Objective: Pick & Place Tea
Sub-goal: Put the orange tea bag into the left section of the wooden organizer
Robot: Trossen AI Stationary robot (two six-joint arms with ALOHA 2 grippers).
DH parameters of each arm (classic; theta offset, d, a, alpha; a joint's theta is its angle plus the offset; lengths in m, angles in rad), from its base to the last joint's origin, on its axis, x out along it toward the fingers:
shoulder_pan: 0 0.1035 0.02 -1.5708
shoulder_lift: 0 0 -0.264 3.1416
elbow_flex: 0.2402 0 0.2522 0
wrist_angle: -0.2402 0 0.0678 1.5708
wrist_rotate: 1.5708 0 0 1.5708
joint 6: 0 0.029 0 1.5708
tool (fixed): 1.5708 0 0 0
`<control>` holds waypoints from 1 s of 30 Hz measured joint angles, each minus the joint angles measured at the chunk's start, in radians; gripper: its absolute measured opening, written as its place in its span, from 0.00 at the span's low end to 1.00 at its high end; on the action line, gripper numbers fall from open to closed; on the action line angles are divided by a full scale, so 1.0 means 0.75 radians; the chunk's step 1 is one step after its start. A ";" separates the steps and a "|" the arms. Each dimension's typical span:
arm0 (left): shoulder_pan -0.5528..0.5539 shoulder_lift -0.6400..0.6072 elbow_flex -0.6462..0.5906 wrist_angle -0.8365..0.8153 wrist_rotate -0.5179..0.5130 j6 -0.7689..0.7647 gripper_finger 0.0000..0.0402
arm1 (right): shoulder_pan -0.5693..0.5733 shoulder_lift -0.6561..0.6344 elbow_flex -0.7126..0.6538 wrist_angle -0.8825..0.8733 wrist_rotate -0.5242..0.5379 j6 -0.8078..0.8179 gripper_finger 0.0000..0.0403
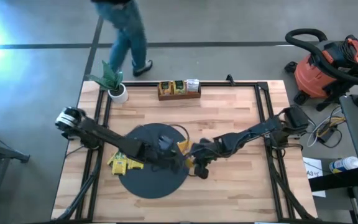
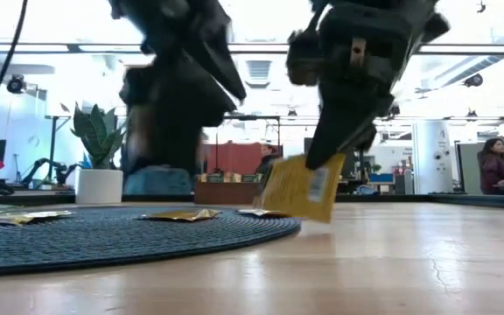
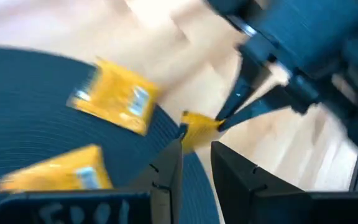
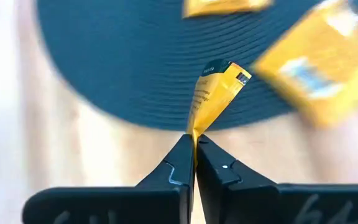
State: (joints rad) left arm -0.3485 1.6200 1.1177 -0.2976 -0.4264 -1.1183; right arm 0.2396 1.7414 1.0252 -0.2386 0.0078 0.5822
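The right gripper (image 4: 194, 146) is closed on the edge of one yellow packet (image 4: 215, 93), pinched between both fingertips. In the low view this packet (image 2: 300, 188) hangs tilted below the gripper, clear of the table (image 2: 392, 254), just beside the rim of the black mat (image 2: 103, 236). In the high view the right gripper (image 1: 197, 167) sits at the mat's (image 1: 151, 180) right edge. The left gripper (image 1: 178, 160) is over the mat, close to the right gripper; its fingers (image 3: 166, 180) stand partly apart with nothing between them. More yellow packets (image 1: 123, 163) lie on the mat's left side, and two others (image 3: 114, 96) lie flat on the mat near the left gripper. A wooden tray (image 1: 179, 89) holding packets stands at the table's far edge, near a potted plant (image 1: 114, 84). A person (image 1: 126, 31) walks beyond the table.
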 joint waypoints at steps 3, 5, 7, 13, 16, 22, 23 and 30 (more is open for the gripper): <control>0.000 -0.139 -0.028 -0.065 -0.120 -0.096 0.20 | 0.063 -0.085 0.001 -0.162 0.338 -0.052 0.02; 0.005 -0.226 -0.056 -0.074 -0.167 -0.166 0.20 | 0.112 -0.136 0.001 -0.236 0.564 -0.068 0.02; 0.017 -0.296 -0.083 -0.063 -0.162 -0.231 0.20 | 0.159 -0.183 0.001 -0.292 0.753 -0.089 0.02; 0.073 -0.403 -0.195 0.189 -0.065 -0.289 0.20 | 0.234 -0.228 0.010 -0.325 1.190 -0.265 0.02; 0.122 -0.421 -0.236 0.413 -0.062 -0.329 0.20 | 0.240 -0.211 0.045 -0.348 1.305 -0.412 0.02; 0.204 -0.413 -0.245 0.520 -0.059 -0.390 0.20 | 0.226 -0.208 0.088 -0.385 1.467 -0.642 0.02; 0.209 -0.408 -0.245 0.520 -0.058 -0.400 0.20 | 0.224 -0.209 0.094 -0.410 1.481 -0.655 0.02; 0.213 -0.400 -0.245 0.524 -0.042 -0.464 0.20 | 0.209 -0.205 0.129 -0.504 1.569 -0.663 0.02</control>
State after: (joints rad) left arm -0.1890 1.3196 0.9340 0.0952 -0.4577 -1.4665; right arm 0.3961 1.5875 1.1217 -0.6168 1.1848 0.0849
